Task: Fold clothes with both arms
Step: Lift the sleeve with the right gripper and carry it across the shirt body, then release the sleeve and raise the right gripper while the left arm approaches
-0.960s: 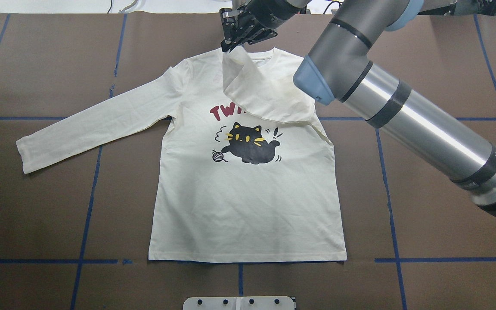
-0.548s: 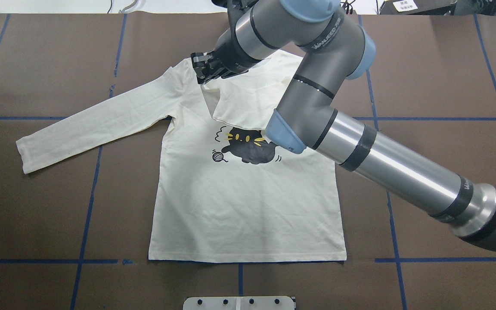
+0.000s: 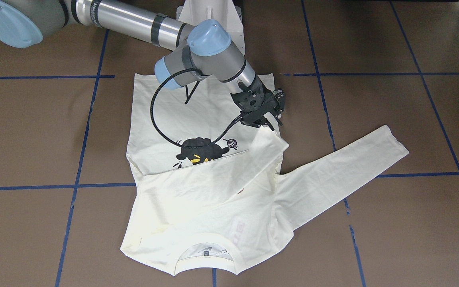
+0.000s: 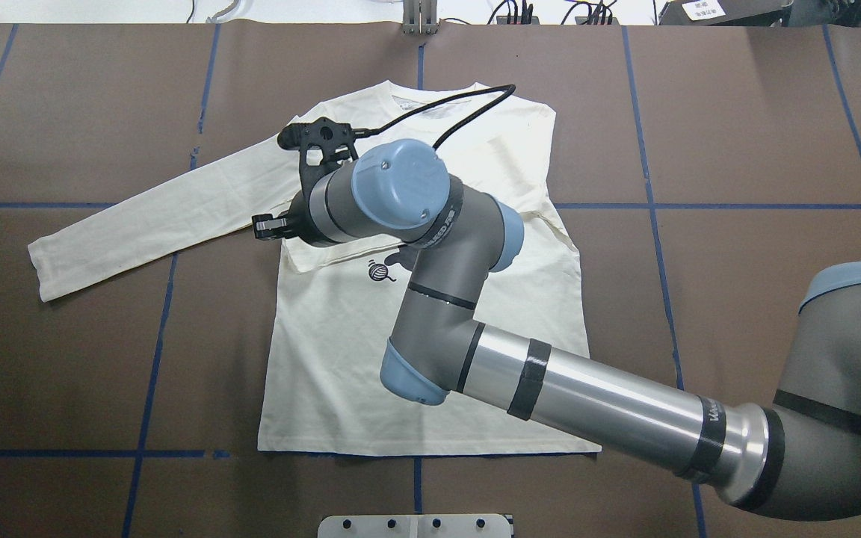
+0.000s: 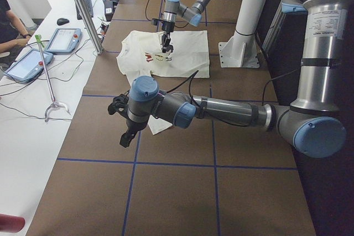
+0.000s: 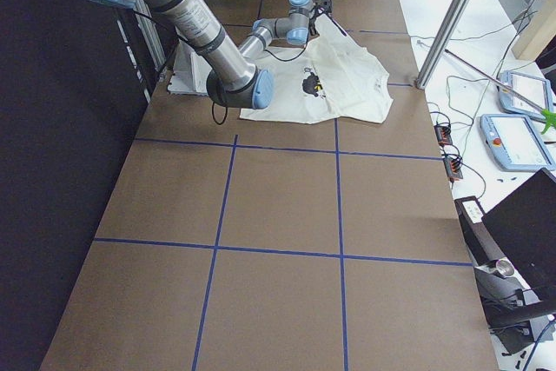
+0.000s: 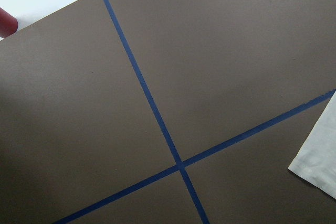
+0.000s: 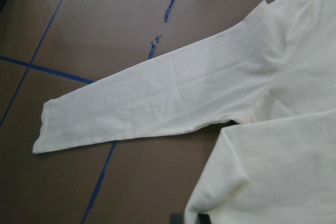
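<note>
- The T-shirt (image 4: pixel 430 373) lies flat and print side up in the middle of the table (image 4: pixel 774 112), with its collar on the far side from the robot.
- The right sleeve (image 3: pixel 205 175) now lies slantwise across the chest. It hides the red lettering that showed a second ago, and the cat print (image 3: pixel 199 150) remains partly visible.
- A second ago the right gripper (image 3: pixel 268 126) held the cuff above the collar. It has since carried the cuff across and down to the shirt's left edge, near the armpit.
- Its jaws stand narrow and are opening to let go of the cuff, whose tip peaks up toward them.
- The left sleeve (image 4: pixel 161 217) lies outstretched and unfolded.
- The left gripper (image 5: pixel 125 140) hovers over bare table beyond that sleeve's cuff. We cannot tell how its jaws stand.
- We judge the first sleeve fold nearly placed. Release of the cuff is under way, then comes the left sleeve.
</note>
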{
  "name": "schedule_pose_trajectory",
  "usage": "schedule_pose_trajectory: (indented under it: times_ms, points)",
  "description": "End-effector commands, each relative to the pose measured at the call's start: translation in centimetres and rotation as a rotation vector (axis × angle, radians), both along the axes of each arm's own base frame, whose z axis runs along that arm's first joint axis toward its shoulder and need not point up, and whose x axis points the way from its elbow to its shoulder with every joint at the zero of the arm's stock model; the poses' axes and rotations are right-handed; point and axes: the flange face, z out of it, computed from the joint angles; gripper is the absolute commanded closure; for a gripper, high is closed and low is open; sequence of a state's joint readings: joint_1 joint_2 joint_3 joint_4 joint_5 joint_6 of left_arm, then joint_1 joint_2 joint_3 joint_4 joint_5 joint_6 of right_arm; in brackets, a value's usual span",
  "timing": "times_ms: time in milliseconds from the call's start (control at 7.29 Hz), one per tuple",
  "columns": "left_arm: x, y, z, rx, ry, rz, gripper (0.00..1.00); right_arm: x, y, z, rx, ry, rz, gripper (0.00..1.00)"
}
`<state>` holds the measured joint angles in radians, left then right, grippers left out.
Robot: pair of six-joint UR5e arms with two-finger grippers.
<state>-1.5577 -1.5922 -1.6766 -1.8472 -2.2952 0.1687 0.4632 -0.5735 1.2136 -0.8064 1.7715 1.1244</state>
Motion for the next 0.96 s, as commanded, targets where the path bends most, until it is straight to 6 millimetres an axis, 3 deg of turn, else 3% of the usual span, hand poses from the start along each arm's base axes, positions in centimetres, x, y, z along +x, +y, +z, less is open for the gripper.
schedule_pose_trajectory:
  times_ms: [0, 274, 411, 686, 823]
  points:
    - [0.7, -0.2, 1.2, 0.002, 0.0, 0.012, 0.0, -1.3, 0.9, 0.2, -0.041, -0.009, 0.041, 0.0]
    - [5.1, -0.7, 0.6, -0.096, 0.09, -0.11, 0.0, -0.3, -1.5, 1.7, -0.153, 0.076, 0.073, 0.0]
    - [8.8, -0.1, 0.3, -0.178, 0.178, -0.205, 0.0, 2.2, -5.1, 3.1, -0.233, 0.183, 0.058, 0.0]
    - [14.8, 3.2, 1.2, -0.325, 0.292, -0.33, 0.0, 12.9, -13.3, 9.6, -0.349, 0.345, -0.007, 0.0]
    - [18.5, 5.2, 2.0, -0.372, 0.321, -0.426, 0.0, 17.2, -15.0, 12.0, -0.319, 0.448, -0.04, 0.0]
